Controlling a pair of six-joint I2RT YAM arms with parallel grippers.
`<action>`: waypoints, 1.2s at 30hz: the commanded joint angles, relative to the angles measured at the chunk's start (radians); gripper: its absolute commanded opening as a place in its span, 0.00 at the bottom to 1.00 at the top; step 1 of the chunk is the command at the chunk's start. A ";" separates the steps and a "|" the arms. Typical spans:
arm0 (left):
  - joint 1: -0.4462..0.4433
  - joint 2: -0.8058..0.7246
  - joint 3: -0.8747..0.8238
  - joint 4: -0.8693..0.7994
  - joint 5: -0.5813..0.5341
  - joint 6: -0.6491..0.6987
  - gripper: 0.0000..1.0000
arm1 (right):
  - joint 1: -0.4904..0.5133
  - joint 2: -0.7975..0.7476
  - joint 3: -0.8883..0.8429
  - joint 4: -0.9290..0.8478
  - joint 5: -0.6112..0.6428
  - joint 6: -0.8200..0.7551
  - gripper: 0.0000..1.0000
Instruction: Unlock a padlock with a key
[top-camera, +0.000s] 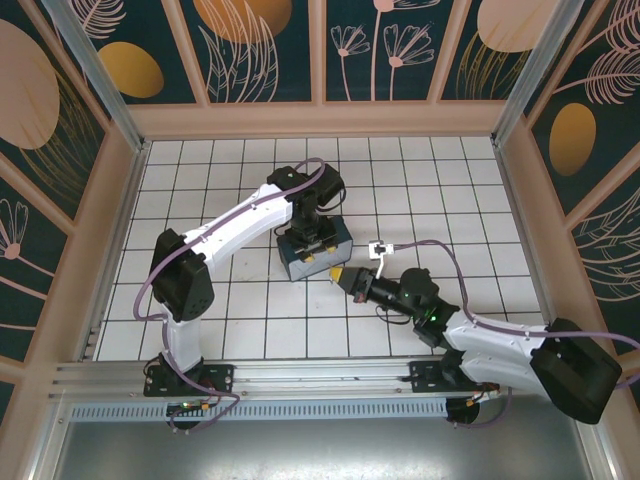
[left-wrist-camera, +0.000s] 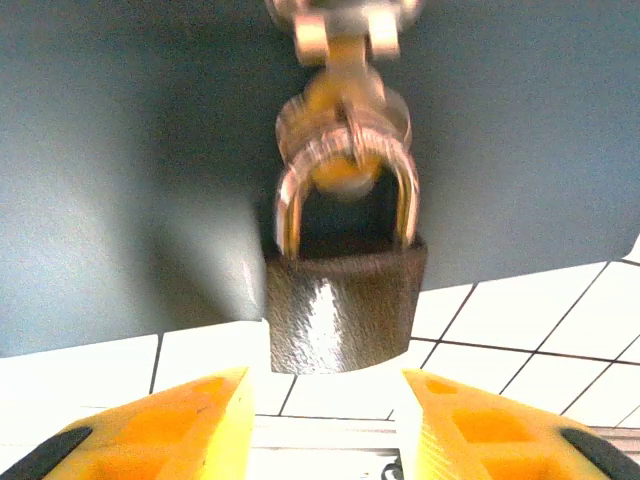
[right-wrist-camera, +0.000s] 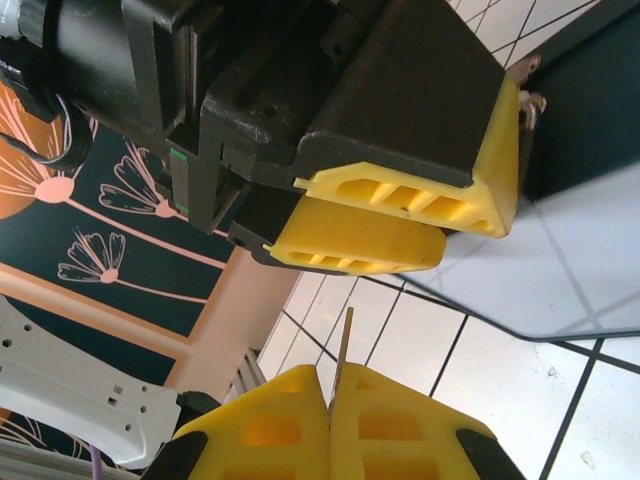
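Right claw (right-wrist-camera: 330, 405): fingers pressed together on the key (right-wrist-camera: 344, 345), a thin metal blade standing up out of the pinch.

Left claw (left-wrist-camera: 325, 425): fingers apart, close to the padlock (left-wrist-camera: 345, 310), not clamped on it.

The padlock lies at the front edge of the box's top, its shackle through a fitting there. Expect a small, stiff, smooth body. Grip its side faces and leave the keyhole end clear for the key. The slim key may twist in the pinch.

Clearance is tight against the box top beneath. Open tiled floor (top-camera: 480, 200) lies to the right.
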 joint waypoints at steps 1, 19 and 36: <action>0.000 -0.024 -0.002 0.019 0.002 -0.043 0.42 | -0.019 0.033 -0.006 0.128 0.005 0.029 0.00; 0.121 -0.063 0.114 0.045 -0.265 0.362 0.63 | -0.071 0.067 -0.002 0.111 -0.011 0.081 0.00; 0.311 -0.248 -0.344 0.429 0.170 0.671 0.69 | -0.064 0.371 0.078 0.433 0.005 0.264 0.00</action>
